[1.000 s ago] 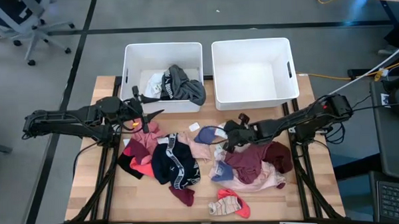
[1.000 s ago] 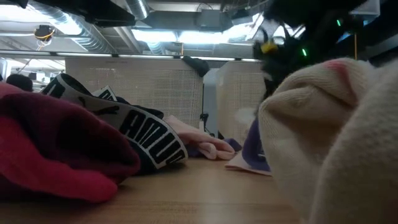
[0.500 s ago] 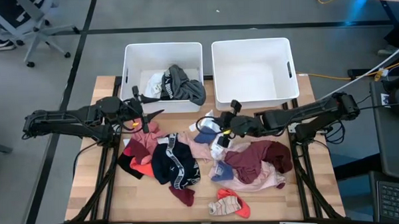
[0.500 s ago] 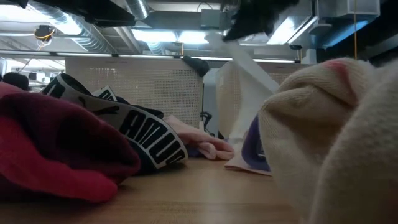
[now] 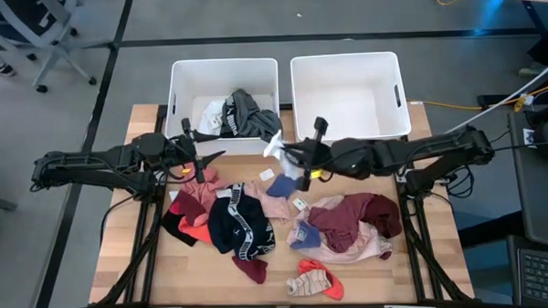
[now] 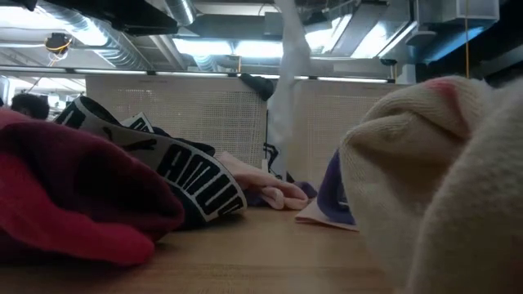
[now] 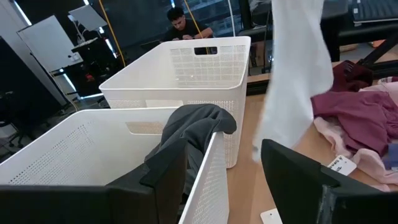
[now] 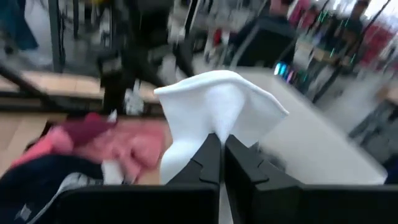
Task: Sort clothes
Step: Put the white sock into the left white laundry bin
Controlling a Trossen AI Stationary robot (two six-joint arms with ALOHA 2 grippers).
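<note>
A white cloth point(image 6: 288, 90) hangs down from above, over the wooden tabletop point(image 6: 245, 249). On the left lies a red garment point(image 6: 73, 196) against a black one with a white lettered band point(image 6: 184, 175) — a pink piece point(image 6: 257, 186) just behind. A cream sock point(image 6: 433, 180) fills the right — blue fabric point(image 6: 331, 192) beside it.

**Camera positions**

High view: overhead, straight down, whole table point(image 5: 123, 269). Low view: tabletop level, close behind clothes point(image 6: 122, 196), facing the room. Wrist views: forward past own fingers. All four share the hanging white garment point(image 5: 274, 145).
</note>
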